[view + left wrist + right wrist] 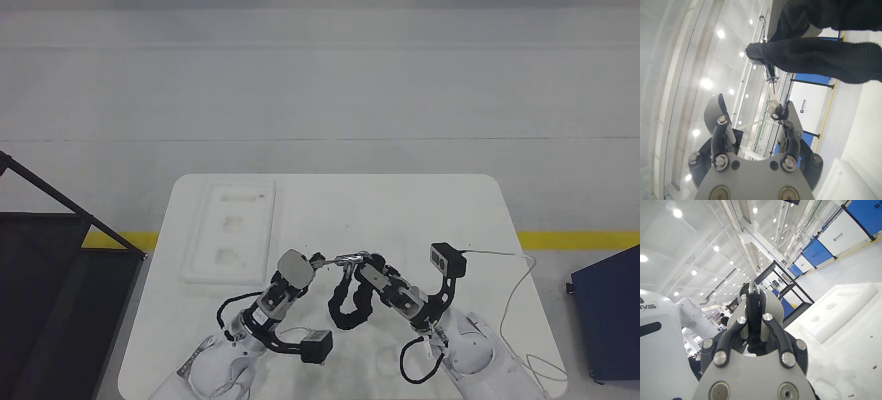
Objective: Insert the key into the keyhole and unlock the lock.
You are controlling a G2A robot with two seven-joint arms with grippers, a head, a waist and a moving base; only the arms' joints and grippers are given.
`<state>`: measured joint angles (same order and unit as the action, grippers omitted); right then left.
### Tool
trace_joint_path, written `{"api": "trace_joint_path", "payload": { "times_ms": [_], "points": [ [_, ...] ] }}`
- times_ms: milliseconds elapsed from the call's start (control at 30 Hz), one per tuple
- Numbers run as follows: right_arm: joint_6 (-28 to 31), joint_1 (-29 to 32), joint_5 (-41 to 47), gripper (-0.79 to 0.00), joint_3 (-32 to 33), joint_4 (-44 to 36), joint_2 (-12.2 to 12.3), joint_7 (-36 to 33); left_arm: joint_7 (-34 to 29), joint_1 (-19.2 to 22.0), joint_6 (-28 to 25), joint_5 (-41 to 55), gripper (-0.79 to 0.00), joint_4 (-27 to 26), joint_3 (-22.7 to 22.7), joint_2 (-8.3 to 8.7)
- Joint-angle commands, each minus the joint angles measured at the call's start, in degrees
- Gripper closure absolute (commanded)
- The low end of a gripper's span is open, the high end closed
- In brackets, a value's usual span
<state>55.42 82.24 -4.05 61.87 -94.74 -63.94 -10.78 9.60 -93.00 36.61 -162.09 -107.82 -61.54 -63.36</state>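
left pincer: your left gripper (755,101) is released, fingers spread wide. 1 pad (786,110) touches the key's head; the other is well apart from it.
key: the key (774,108) sits between those fingers, off the table, with its blade meeting the metal face of the lock at the keyhole end. you can't tell how deep it goes.
lock: the lock (770,74) is a metal cylinder on a black sleeved cable (810,56), held above the table (440,210) between your 2 arms.
right pincer: your right gripper (753,292) is clenched on the lock's black sleeve, and a metal end pokes past the fingertips.
tray: a white foam tray (230,230) with recesses lies on the table, beyond your left arm.
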Motion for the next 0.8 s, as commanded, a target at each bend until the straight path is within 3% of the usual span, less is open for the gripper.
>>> {"api": "trace_joint_path", "payload": {
  "times_ms": [0, 300, 433, 600, 767],
  "points": [
    [0.00, 0.00, 0.00, 0.000, 0.00, 0.00, 0.00, 0.00, 0.42, -0.52, -0.48, 1.63, -0.785, -0.20, -0.46, 0.03],
    [1.78, -0.18, -1.21, 0.000, 1.14, -1.35, -0.27, 2.56, 1.61, -2.38, -1.89, 8.17, -0.785, -1.82, -0.95, -0.20],
    [2.58, -1.53, -8.09, 0.000, 4.95, -1.91, -1.05, 11.03, 1.25, -3.34, -3.66, 18.52, -0.785, -4.22, -0.32, -0.55],
    [1.75, -2.81, -40.63, 0.000, 10.71, -3.06, -2.39, 24.56, 1.94, -4.38, -6.26, 28.02, -0.785, -6.87, -1.48, -0.68],
    [-8.72, -2.15, -73.88, 0.000, 10.16, -3.36, -3.14, 40.45, 2.95, -5.24, -7.42, 31.78, -0.785, -7.85, -2.73, -0.77]
  ]
}}
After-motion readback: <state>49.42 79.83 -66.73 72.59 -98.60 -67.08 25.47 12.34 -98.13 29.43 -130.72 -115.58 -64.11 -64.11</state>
